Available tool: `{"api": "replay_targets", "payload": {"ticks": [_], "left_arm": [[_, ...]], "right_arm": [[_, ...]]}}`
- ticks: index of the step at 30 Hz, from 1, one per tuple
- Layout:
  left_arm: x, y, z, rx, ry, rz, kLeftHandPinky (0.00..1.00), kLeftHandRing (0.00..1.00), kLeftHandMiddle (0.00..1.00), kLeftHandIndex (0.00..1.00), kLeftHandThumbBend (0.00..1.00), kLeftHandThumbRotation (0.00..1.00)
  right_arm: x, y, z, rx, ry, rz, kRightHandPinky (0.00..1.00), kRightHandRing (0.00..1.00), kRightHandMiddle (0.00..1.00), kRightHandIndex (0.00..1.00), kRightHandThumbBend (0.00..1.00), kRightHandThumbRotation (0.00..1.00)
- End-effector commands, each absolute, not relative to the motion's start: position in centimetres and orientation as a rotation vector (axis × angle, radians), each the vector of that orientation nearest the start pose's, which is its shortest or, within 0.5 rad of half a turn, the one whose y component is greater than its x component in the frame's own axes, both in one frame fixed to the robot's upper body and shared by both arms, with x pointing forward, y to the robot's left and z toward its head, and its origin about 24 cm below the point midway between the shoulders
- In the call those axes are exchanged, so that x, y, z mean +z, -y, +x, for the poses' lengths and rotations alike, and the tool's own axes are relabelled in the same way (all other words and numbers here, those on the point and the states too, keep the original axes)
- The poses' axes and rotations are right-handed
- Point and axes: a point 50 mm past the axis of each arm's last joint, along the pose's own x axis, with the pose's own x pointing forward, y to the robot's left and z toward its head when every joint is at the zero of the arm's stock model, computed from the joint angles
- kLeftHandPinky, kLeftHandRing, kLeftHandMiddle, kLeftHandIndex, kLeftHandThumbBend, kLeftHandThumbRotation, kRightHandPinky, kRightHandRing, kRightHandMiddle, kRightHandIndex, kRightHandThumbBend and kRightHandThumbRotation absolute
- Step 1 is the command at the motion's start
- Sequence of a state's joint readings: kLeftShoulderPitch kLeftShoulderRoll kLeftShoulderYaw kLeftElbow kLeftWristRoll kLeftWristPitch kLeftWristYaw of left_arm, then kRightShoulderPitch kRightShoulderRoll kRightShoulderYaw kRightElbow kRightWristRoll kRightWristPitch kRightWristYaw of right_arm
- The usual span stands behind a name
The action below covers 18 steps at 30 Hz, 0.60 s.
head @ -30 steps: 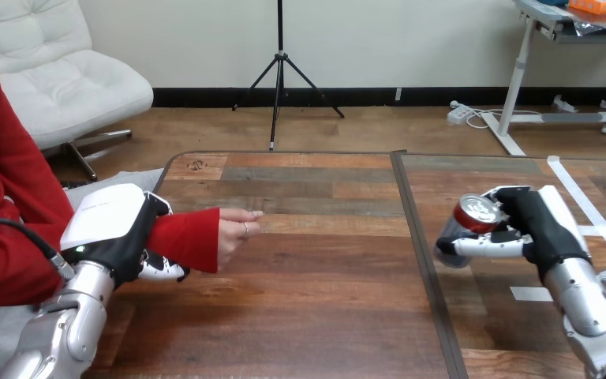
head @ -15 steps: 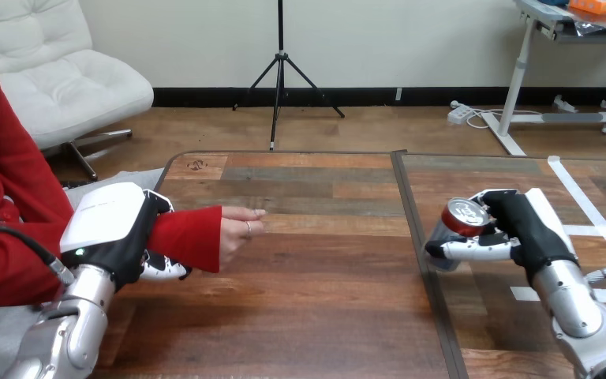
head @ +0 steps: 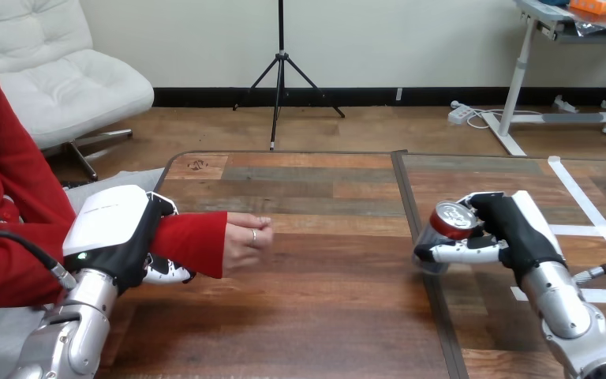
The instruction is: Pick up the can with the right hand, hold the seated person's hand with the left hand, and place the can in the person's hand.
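Reference landmark: the dark seam [head: 410, 207] that splits the desk [head: 323, 316] into two panels.

1. Right hand [head: 499, 230]: positioned just right of the seam. Its fingers [head: 459, 251] and thumb are clenched round the can [head: 450, 222], which is grasped.
2. Can: red with a silver top, located at the seam's right edge. It is tilted so that the top faces up and toward the camera.
3. Left hand [head: 114, 229]: positioned well left of the seam. It grasps the person's forearm [head: 193, 241] through the red sleeve, with the white shell above and the fingers [head: 166, 272] curled beneath.
4. Person's hand [head: 246, 235]: left of the seam, between the left hand and the seam. It is loosely curled, low over the desk, well apart from the can.
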State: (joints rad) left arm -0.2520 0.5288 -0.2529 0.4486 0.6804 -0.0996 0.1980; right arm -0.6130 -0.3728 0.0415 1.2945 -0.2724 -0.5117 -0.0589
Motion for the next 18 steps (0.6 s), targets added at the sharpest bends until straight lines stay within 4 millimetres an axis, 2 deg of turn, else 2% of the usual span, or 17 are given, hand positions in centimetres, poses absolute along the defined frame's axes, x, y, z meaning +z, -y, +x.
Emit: {"api": "replay_targets", "payload": {"ticks": [1, 18], "left_arm": [[11.6, -18.9, 31.8, 0.053, 0.404, 1.122, 0.15, 0.22, 0.32, 0.37, 0.67, 0.0], [12.2, -18.1, 32.1, 0.036, 0.418, 1.104, 0.16, 0.24, 0.34, 0.38, 0.67, 0.0]], "right_arm": [[9.0, 20.1, 37.7, 0.059, 0.151, -0.596, 0.32, 0.36, 0.43, 0.46, 0.8, 0.0], [10.9, 17.8, 38.5, 0.12, 0.242, -0.579, 0.3, 0.35, 0.41, 0.45, 0.8, 0.0]]}}
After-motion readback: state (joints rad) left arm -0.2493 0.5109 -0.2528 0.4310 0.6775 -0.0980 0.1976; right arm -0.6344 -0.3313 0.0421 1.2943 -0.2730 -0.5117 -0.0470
